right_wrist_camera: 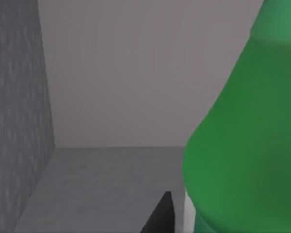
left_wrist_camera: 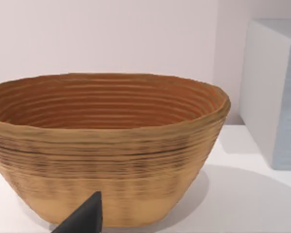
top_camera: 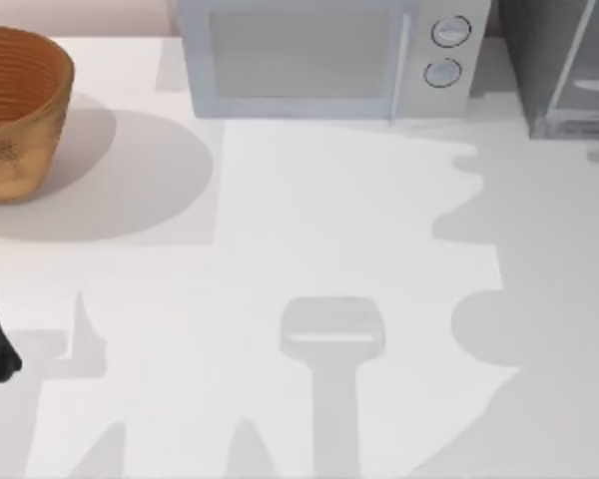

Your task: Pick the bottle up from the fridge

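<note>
Right gripper [right_wrist_camera: 160, 216] is inside the fridge [right_wrist_camera: 87, 184], bottle [right_wrist_camera: 242, 145] upright, close alongside its finger; whether it's clamped I can't tell. Left arm parked by the basket [left_wrist_camera: 106, 145].

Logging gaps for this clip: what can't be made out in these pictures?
- Green plastic bottle, right wrist view: cap and base cut off by the frame.
- Dark grey fridge, top view: interior unseen, cut by the corner.
- Left gripper, left wrist view: one black tip shows; fingers unreadable.
</note>
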`<action>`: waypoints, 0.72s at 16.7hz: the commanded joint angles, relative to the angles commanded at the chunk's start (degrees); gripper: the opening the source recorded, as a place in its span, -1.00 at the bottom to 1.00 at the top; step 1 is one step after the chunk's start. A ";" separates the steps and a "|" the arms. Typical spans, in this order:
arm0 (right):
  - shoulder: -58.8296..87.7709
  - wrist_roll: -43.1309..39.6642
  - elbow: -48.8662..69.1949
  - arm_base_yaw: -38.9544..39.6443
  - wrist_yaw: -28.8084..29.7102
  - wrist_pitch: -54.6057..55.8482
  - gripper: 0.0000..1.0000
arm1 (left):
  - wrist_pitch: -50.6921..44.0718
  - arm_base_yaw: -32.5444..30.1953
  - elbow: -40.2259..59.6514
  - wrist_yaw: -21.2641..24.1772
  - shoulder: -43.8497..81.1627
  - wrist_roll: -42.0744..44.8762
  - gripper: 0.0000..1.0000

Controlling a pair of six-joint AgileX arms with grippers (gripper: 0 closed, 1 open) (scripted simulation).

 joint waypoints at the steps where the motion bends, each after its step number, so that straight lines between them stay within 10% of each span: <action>1: 0.00 0.00 0.00 0.00 0.00 0.00 -1.00 | 0.00 0.00 0.00 0.00 0.00 0.00 1.00; 12: -18.91 -0.57 -8.27 3.05 2.42 -10.49 -1.00 | 0.00 0.00 0.00 0.00 0.00 0.00 1.00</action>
